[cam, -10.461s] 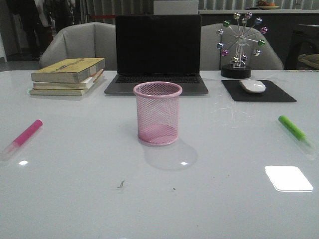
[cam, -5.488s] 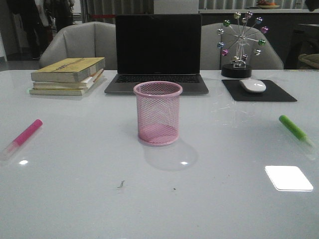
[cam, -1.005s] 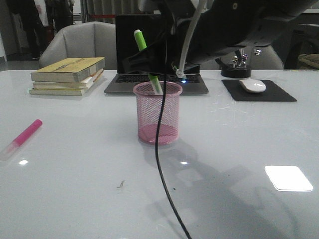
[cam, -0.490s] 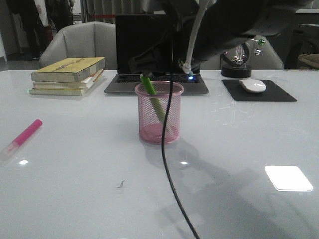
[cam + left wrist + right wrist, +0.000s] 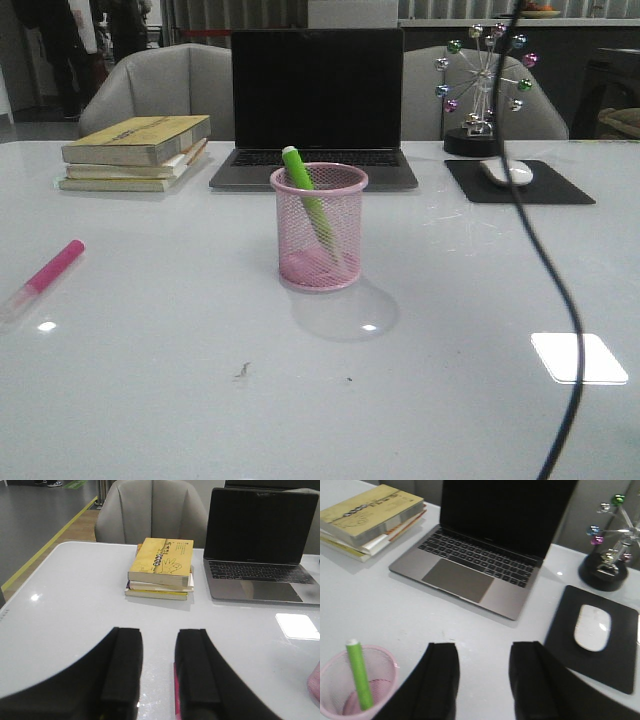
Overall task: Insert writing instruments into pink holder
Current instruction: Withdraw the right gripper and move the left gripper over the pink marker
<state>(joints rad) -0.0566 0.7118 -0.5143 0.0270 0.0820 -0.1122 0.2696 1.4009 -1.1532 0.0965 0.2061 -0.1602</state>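
The pink holder (image 5: 345,230) stands upright mid-table in front of the laptop. The green marker (image 5: 299,172) leans inside it, its top poking above the rim. The right wrist view shows the same holder (image 5: 384,676) and green marker (image 5: 359,677) beside my right gripper (image 5: 484,645), which is open and empty above the table. The pink marker (image 5: 47,272) lies flat at the table's left. My left gripper (image 5: 160,631) is open; a pink sliver of the pink marker (image 5: 176,692) shows by one finger's inner edge. Neither gripper appears in the front view.
A laptop (image 5: 315,100) sits behind the holder, with stacked books (image 5: 135,152) at back left. A mouse (image 5: 508,172) on a black pad and a ferris-wheel ornament (image 5: 483,90) are at back right. A black cable (image 5: 548,260) hangs across the right side.
The right arm that hung over the holder has pulled back out of the front view, leaving the green marker standing in the holder. The pink marker has not moved.
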